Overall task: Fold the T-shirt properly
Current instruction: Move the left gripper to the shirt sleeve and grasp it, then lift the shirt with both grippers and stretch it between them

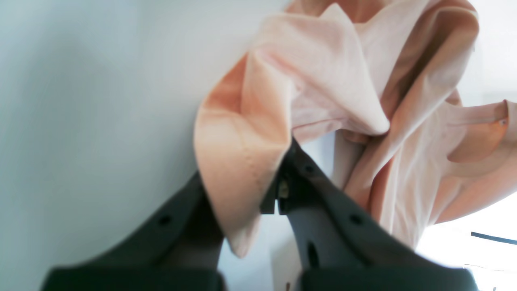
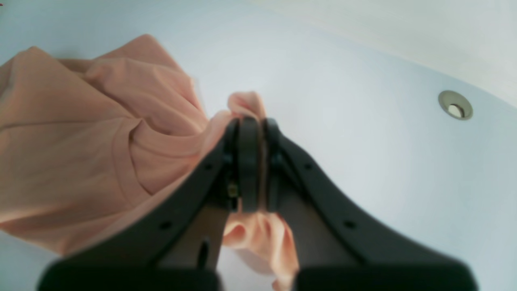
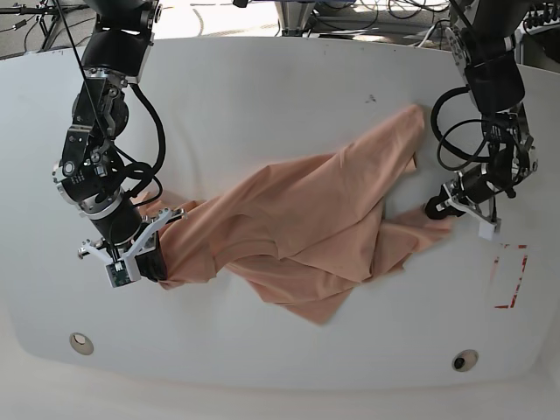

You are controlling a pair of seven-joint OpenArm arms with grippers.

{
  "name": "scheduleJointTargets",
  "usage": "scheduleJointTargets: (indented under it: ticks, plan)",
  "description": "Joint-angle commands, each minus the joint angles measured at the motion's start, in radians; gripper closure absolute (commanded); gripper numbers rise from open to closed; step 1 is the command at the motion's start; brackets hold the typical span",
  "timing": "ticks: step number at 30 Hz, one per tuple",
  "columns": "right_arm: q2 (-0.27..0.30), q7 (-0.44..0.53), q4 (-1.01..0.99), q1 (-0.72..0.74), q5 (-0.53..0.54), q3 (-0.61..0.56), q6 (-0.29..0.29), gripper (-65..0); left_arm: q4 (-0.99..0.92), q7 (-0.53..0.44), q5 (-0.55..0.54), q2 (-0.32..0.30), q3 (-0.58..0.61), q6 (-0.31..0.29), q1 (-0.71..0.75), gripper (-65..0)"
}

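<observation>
Grippers [image 2: 250, 161] [image 1: 278, 194] pinch T-shirt [image 3: 306, 219] ends (left grip seemingly on hem).

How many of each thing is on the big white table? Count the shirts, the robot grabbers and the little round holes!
T-shirt: 1
Robot grabbers: 2, the left gripper and the right gripper
Round holes: 2, one and another
Red marking: 1
Total: 6

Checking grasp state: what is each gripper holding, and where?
Both grip the T-shirt: left gripper on a bunched edge fold, right gripper on a gathered edge.
</observation>
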Motion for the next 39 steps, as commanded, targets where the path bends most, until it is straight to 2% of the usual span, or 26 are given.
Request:
scheduleJointTargets:
  ticks: [1,11,15,22,26,39]
  plan:
    - [0.011,0.024,0.027,0.023,0.013,0.006,-0.005,0.0,0.055,0.025,0.005,-0.014,0.0,0.01,-0.002,0.0]
    - [0.022,0.005,0.04,0.039,0.008,0.066,-0.006,0.0,0.393,0.074,-0.027,-0.12,-0.022,0.01,0.044,0.0]
    - [0.06,-0.021,0.032,0.085,0.008,0.067,-0.008,0.0,0.558,0.082,-0.027,-0.163,-0.06,0.01,0.081,0.0]
    - [0.088,-0.025,-0.059,0.194,0.008,0.066,-0.006,0.0,0.784,0.083,-0.026,-0.243,-0.119,0.01,0.092,0.0]
    - [0.091,-0.024,-0.131,0.278,0.008,0.064,-0.002,0.0,0.822,0.083,-0.026,-0.272,-0.165,0.01,0.076,0.0]
    - [0.094,-0.024,-0.413,0.642,0.008,0.061,0.0,0.0,0.83,0.086,-0.024,-0.361,-0.206,0.013,-0.184,0.0]
